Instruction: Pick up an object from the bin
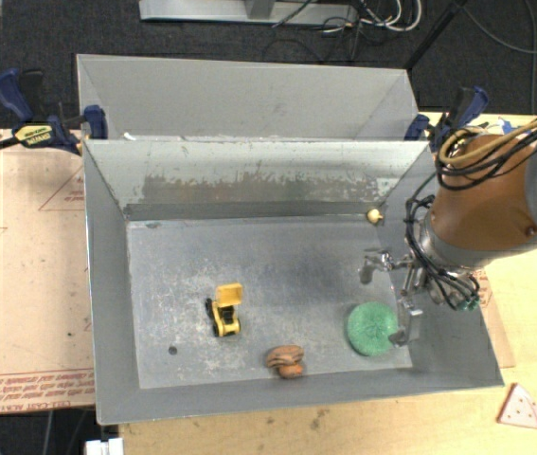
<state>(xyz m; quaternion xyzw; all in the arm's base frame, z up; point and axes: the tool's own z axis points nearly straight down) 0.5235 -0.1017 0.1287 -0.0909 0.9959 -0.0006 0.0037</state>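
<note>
My gripper (391, 297) is low over the right side of the bin floor, its two metal fingers spread open with nothing between them. A flat round green thing (370, 330) lies just below and left of it, beside the nearer fingertip (406, 328); whether they touch I cannot tell. The other fingertip (373, 267) points over bare floor. A small pale yellow ball (374, 216) rests at the foot of the back wall, a little beyond the gripper.
A yellow toy digger (225, 311) stands on the floor left of centre. A small brown lumpy thing (286, 360) lies near the front wall. The arm with its orange cover and cables overhangs the bin's right wall.
</note>
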